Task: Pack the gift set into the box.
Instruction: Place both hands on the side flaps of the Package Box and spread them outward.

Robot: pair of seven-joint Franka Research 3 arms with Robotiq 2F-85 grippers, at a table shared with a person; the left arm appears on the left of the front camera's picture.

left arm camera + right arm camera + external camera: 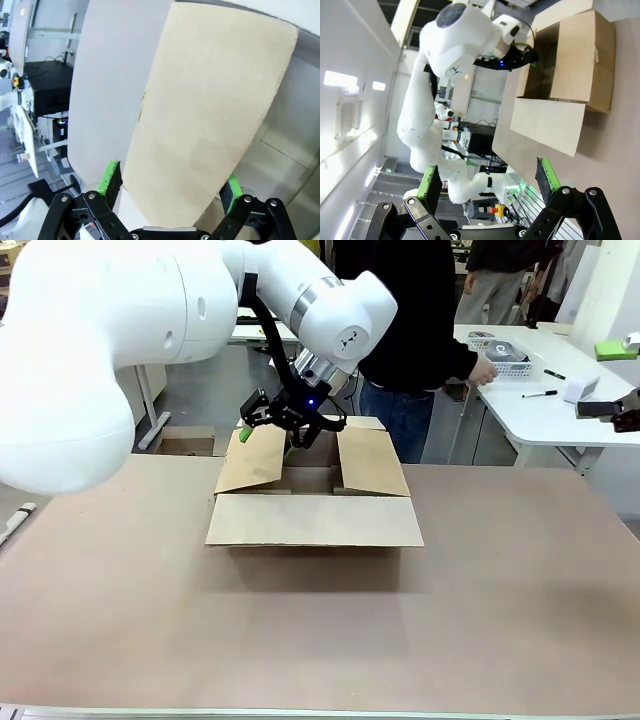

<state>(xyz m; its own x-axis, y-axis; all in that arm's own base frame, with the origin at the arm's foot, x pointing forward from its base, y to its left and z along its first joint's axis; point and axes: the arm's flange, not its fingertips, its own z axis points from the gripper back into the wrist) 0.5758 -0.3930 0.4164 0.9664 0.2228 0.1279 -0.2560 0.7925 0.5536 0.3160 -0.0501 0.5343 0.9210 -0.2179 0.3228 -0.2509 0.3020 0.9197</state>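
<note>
The box (313, 502) is a brown cardboard carton standing at the middle of the table, top flaps spread open. Its left flap (250, 460) tilts upward. My left gripper (266, 440) hangs over that flap, open. In the left wrist view the flap (200, 125) lies between the green pads (110, 177), and I cannot tell whether they touch it. My right gripper (487, 175) is open and holds nothing, well away from the box (580, 65). The gift set is out of view.
A person in a black top stands behind the box, one hand (483, 370) at a white slatted basket (505, 355) on a white side table (540, 420) to the right. The brown tabletop (320, 640) stretches wide in front of the box.
</note>
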